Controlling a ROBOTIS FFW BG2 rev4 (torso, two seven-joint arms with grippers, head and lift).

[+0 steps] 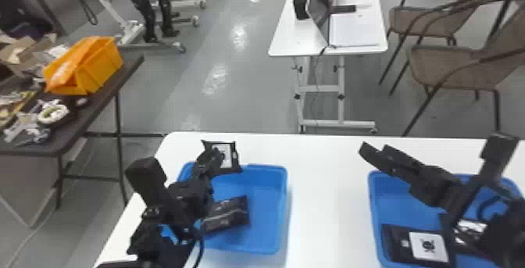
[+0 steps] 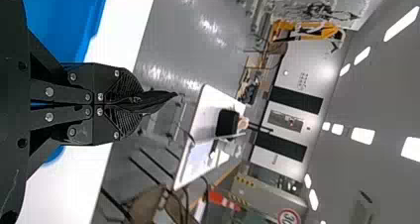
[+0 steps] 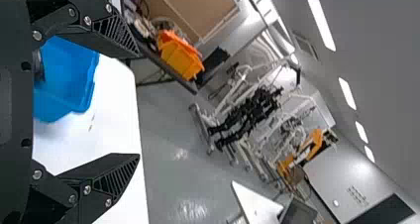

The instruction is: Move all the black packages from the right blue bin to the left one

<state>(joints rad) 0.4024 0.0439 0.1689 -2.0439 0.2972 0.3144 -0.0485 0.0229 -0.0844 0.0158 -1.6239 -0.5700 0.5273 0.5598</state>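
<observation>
My left gripper (image 1: 214, 161) is shut on a black package (image 1: 230, 158) with a white label, held above the far edge of the left blue bin (image 1: 269, 169). In the left wrist view, the gripper (image 2: 138, 104) pinches the package (image 2: 157, 101), seen edge-on. Inside the left bin lies another black package (image 1: 228, 215). Over the right blue bin (image 1: 375, 197), my right gripper (image 1: 433, 146) is open and holds nothing. A labelled black package (image 1: 396, 243) lies in that bin, and a second (image 1: 470, 230) is partly covered by the arm. The right wrist view has the gripper (image 3: 139, 105) spread wide.
Both bins stand on a white table (image 1: 326, 193), with a gap of tabletop between them. Off to the left is a dark table (image 1: 93, 111) carrying an orange bin (image 1: 103, 62) and clutter. Beyond the floor stand a small white desk (image 1: 285, 40) and brown chairs (image 1: 449, 68).
</observation>
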